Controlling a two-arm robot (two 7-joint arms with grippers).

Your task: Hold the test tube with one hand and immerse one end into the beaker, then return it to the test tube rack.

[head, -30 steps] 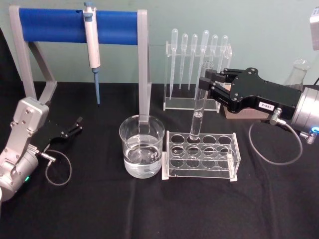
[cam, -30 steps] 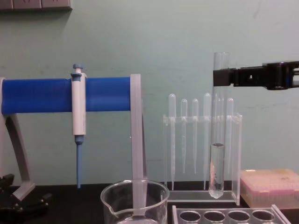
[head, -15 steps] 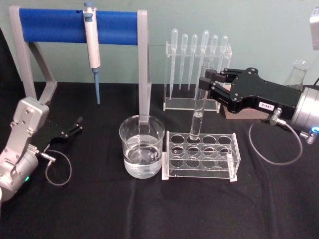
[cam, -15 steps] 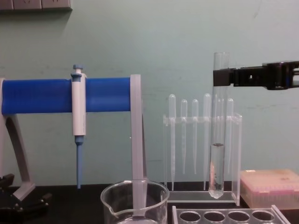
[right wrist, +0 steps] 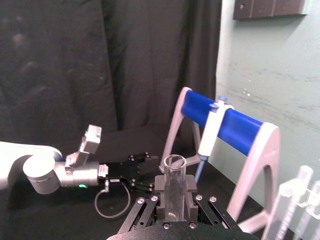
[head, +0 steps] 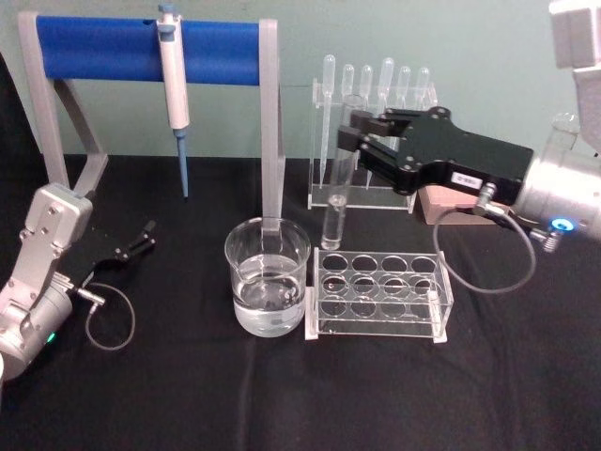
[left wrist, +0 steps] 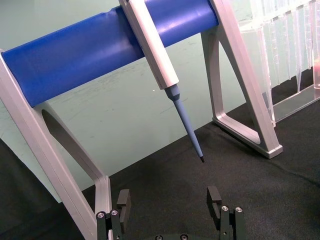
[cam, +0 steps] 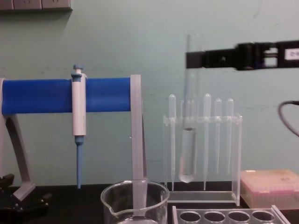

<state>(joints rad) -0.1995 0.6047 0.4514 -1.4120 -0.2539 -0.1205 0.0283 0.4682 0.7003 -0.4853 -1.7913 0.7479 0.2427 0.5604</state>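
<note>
Above the left end of the test tube rack (head: pixel 441 282), your right tool (head: pixel 353 141) holds the test tube (head: pixel 335 202) close to upright, jaws closed flat on the glass just below the flared rim. This high grip leaves the whole lower length free to go down into liquid without wetting the tool. The tube's round bottom hangs clear of the rack's holes and, in the chest view, about level with the rim of the beaker (head: pixel 235 272), just to that rim's right and not yet over its mouth. The tube is kept vertical for a reason: a column of clear liquid fills its lower part, and a tilt would let it run toward the open end. The beaker stands on the black worktop (head: pixel 376 395) touching or nearly touching the rack's left side, so the sideways carry is probably short. By this judgement you are in transit to the dip; immersion and the return to the rack are both yet to be done. Your left tool (head: pixel 141 237) lies parked low at the left, beside the foot of the blue-barred stand (head: pixel 103 47), jaws spread apart and empty.
</note>
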